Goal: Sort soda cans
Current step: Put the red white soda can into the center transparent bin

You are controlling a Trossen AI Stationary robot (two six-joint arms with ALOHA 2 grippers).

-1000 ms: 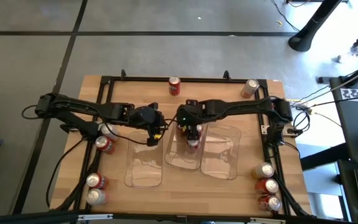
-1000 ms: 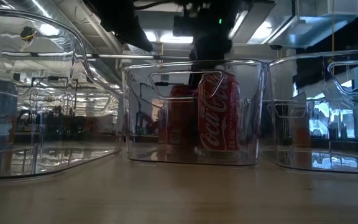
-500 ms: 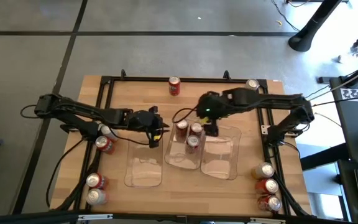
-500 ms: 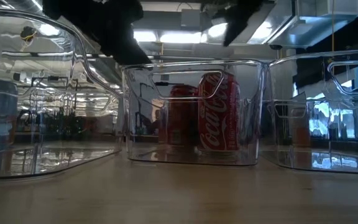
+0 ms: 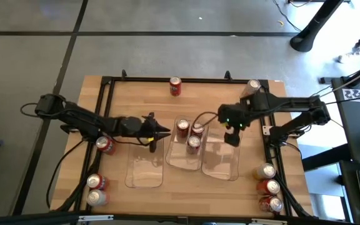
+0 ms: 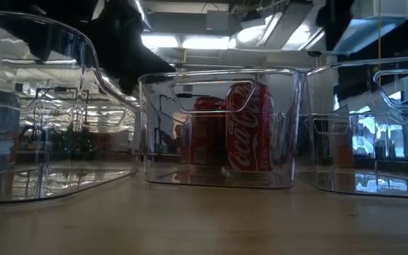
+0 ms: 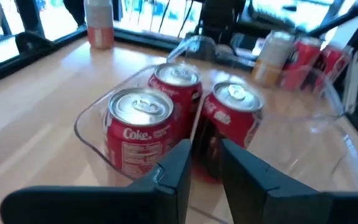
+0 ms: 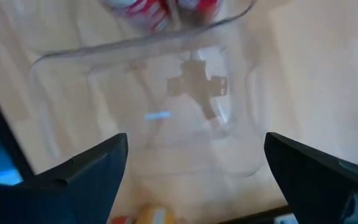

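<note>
Three red soda cans (image 5: 191, 132) stand upright on their bases in the middle clear tray (image 5: 170, 156); the low view shows them through the tray's wall (image 6: 250, 127). My left gripper (image 5: 165, 133) lies nearly level just left of that tray, pointing at the cans (image 7: 140, 127). Its fingers (image 7: 205, 174) are shut to a narrow gap with nothing between them. My right gripper (image 5: 233, 137) hangs open above the empty right tray (image 5: 230, 170), pointing down with its fingers spread wide (image 8: 194, 177).
An empty clear tray (image 5: 131, 172) lies on the left. Loose cans stand at the far edge (image 5: 175, 85), the far right corner (image 5: 252, 85), the left side (image 5: 105, 144), the near left (image 5: 95, 189) and the near right (image 5: 267, 186). A black frame (image 5: 108, 87) borders the table.
My right gripper has risen out of the middle tray and gone toward the table's right edge, over the right tray, staying open. The can beneath it stays in the tray. My left gripper has sunk and tipped from slanting down to nearly level, facing the middle tray.
</note>
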